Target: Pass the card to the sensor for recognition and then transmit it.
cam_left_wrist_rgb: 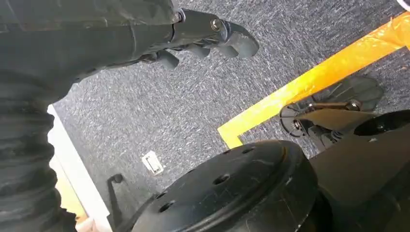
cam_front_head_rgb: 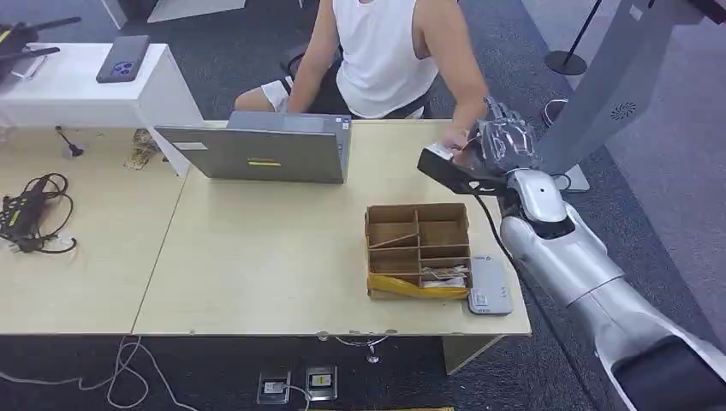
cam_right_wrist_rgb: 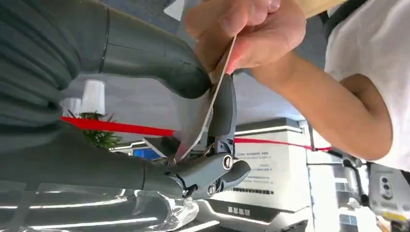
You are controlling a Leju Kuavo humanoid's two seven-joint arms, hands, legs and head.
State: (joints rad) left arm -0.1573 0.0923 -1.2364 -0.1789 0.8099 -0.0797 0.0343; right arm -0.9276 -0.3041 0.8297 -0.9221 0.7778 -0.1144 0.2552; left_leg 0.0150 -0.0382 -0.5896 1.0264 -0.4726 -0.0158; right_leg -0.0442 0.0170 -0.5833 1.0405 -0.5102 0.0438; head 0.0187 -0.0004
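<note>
My right hand (cam_front_head_rgb: pixel 501 145) is raised over the table's far right corner, next to the seated person. It pinches a thin card (cam_right_wrist_rgb: pixel 205 108) between thumb and fingers (cam_right_wrist_rgb: pixel 222 104) in the right wrist view. The person's hand (cam_right_wrist_rgb: pixel 246 31) grips the card's other end at the same time. In the head view the card (cam_front_head_rgb: pixel 443 151) is a pale sliver at the person's fingers. The grey card sensor (cam_front_head_rgb: pixel 489 288) lies flat on the table's near right, beside the cardboard organizer. My left hand (cam_left_wrist_rgb: pixel 203 41) hangs over the carpet, fingers curled, holding nothing.
A cardboard organizer (cam_front_head_rgb: pixel 418 248) with compartments and some cards sits on the table right of centre. An open grey laptop (cam_front_head_rgb: pixel 265 150) stands at the far edge before the person (cam_front_head_rgb: pixel 381 51). Cables (cam_front_head_rgb: pixel 34 214) lie far left. A white stand's base (cam_front_head_rgb: pixel 591 94) rises at right.
</note>
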